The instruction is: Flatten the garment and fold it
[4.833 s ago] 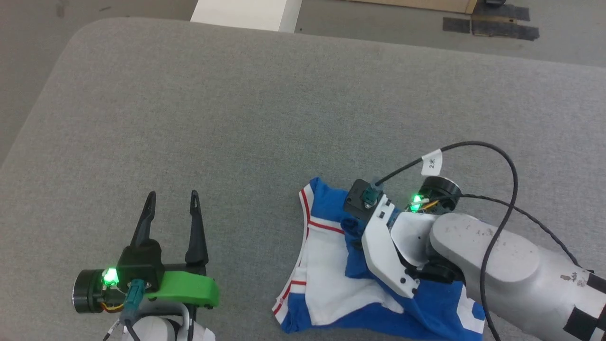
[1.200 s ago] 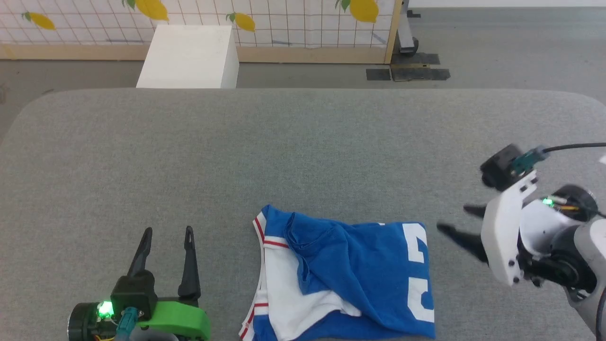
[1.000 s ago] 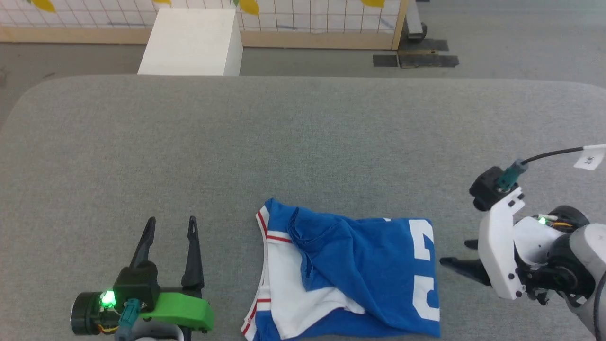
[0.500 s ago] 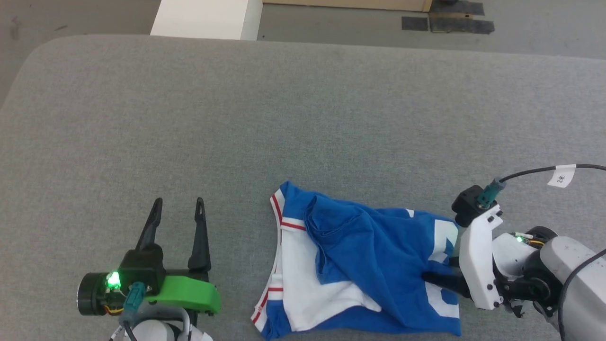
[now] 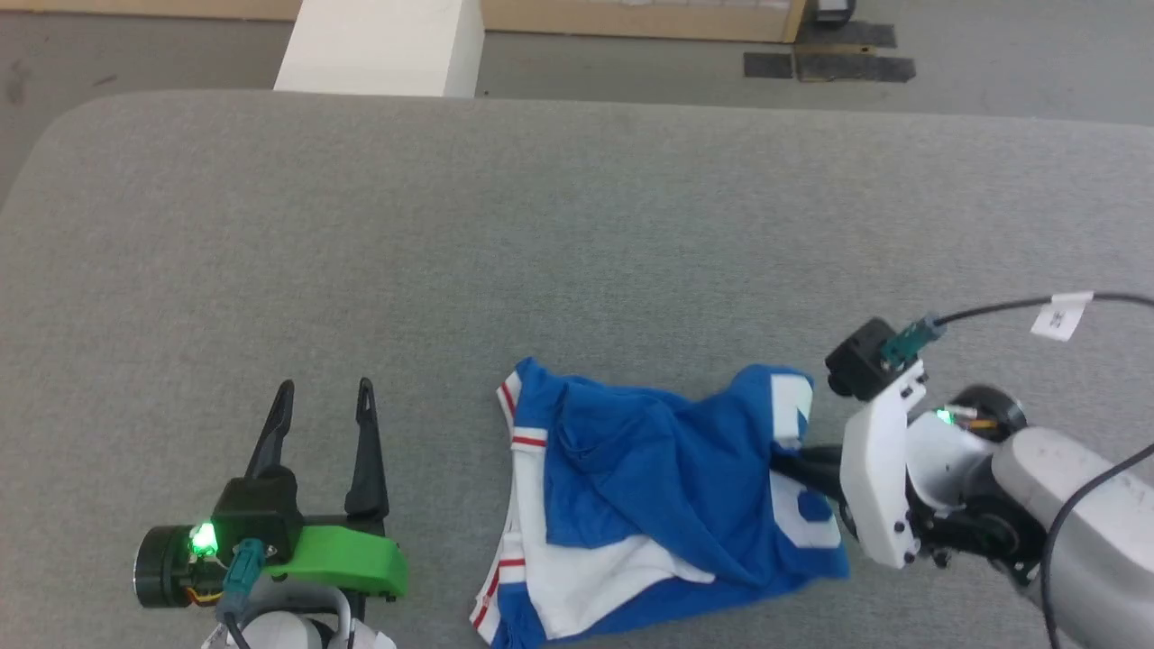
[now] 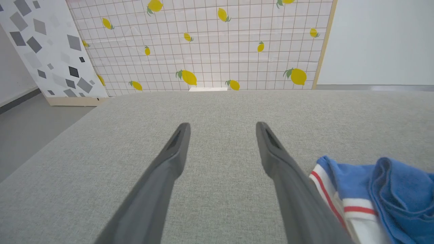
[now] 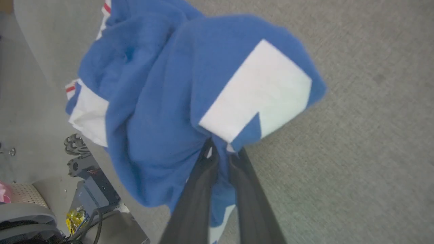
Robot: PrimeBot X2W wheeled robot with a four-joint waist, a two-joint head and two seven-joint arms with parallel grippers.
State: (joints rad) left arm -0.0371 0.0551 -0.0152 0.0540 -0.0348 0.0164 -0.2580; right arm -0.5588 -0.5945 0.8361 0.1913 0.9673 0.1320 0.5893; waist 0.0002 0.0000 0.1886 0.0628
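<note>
Hidden: the fingertips of the right gripper are buried in a fold of the crumpled royal-blue jersey garment with a white sleeve and red stripes.
Cut off: the garment's near edge runs off the bottom of the head view, and its white printed numeral is folded over and cannot be read.
Blurred: the cloth in the right wrist view is soft.
Right gripper: its fingers are pressed together, clamped on a blue fold beside the white print.
Left gripper: its fingers are apart with nothing between them, over the grey fabric-covered table.
Garment place: it is bunched ahead of the right gripper's fingers. Its striped sleeve edge is well to the right of the left gripper's right-hand finger, and they do not touch.
Counts: one garment, two grippers with two dark fingers each, and one white box beyond the table.
</note>
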